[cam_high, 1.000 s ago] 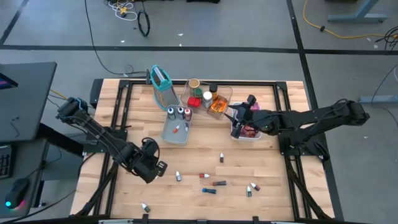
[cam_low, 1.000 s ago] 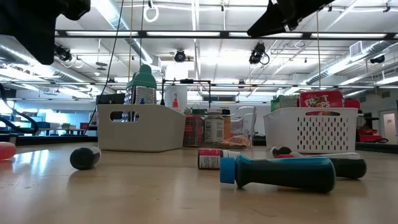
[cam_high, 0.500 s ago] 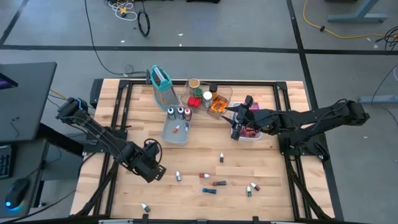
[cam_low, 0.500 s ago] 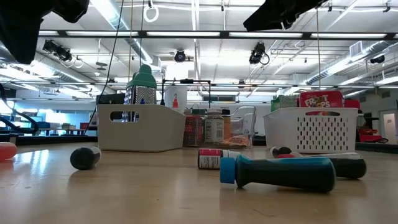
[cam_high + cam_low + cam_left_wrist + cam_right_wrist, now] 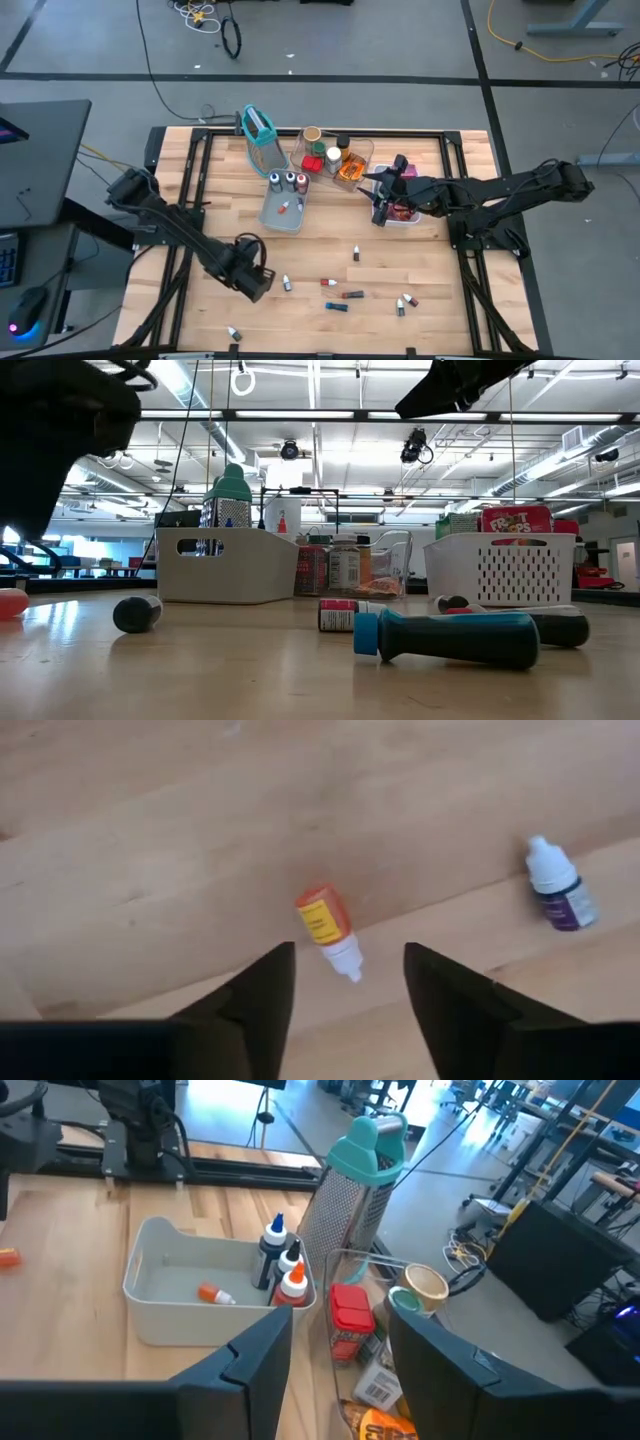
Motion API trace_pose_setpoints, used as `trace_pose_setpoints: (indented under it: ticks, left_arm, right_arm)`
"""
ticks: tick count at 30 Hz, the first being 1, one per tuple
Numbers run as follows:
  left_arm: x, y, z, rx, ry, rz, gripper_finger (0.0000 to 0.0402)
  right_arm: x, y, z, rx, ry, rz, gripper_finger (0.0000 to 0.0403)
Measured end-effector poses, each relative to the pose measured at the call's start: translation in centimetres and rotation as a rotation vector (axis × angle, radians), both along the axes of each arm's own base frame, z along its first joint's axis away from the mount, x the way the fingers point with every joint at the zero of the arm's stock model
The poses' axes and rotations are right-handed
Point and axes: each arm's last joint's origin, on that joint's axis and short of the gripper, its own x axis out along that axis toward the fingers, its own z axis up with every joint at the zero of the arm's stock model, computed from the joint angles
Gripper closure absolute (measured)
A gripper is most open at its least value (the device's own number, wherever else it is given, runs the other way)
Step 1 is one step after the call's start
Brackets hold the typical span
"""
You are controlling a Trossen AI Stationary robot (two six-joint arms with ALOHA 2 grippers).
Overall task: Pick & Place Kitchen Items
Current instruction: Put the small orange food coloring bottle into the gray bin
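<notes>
Two pincers work: the left pincer [image 5: 342,1010] hangs apart over a small orange-capped white-tipped vial [image 5: 328,930] lying on the wooden tabletop [image 5: 150,840]; the right pincer [image 5: 335,1355] stands apart near the white plastic basket [image 5: 160,1305].

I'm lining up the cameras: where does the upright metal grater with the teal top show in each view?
High view: the upright metal grater with the teal top stands near the table's far edge, left of centre.
Low view: left of centre, rising behind the rectangular grey plastic tray.
Left wrist view: not in it.
Right wrist view: upper middle, beyond the tray.
Shared landmark: the grey tray next to it.
</notes>
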Motion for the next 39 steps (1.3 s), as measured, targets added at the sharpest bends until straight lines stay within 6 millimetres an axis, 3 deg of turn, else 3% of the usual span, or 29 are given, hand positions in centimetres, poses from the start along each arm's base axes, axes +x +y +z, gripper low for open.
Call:
trace_pose_setpoints:
  ticks: [7, 16, 21, 29, 39]
  left_arm:
    - [0.9, -0.8, -2.4, -0.011, 0.065, 0.003, 0.0163]
    - [1.6, -1.4, -4.8, -0.004, 0.107, -0.008, 0.0176]
    - [1.7, -1.4, -5.1, 0.016, 0.093, -0.017, 0.0207]
    - [1.8, -1.1, -5.1, 0.085, 0.055, -0.007, 0.0320]
    - [2.6, 0.2, -4.4, 0.314, -0.117, 0.035, 0.0323]
  right_arm:
    - [0.0, 0.0, -0.1, -0.001, 0.009, 0.000, 0.0225]
    - [0.0, 0.0, -0.1, -0.002, 0.008, 0.000, 0.0225]
    - [0.0, 0.0, -0.1, -0.002, 0.006, 0.000, 0.0225]
    - [0.0, 0.0, 0.0, -0.005, 0.004, -0.001, 0.0225]
    - [0.0, 0.0, 0.0, -0.006, 0.003, 0.000, 0.0225]
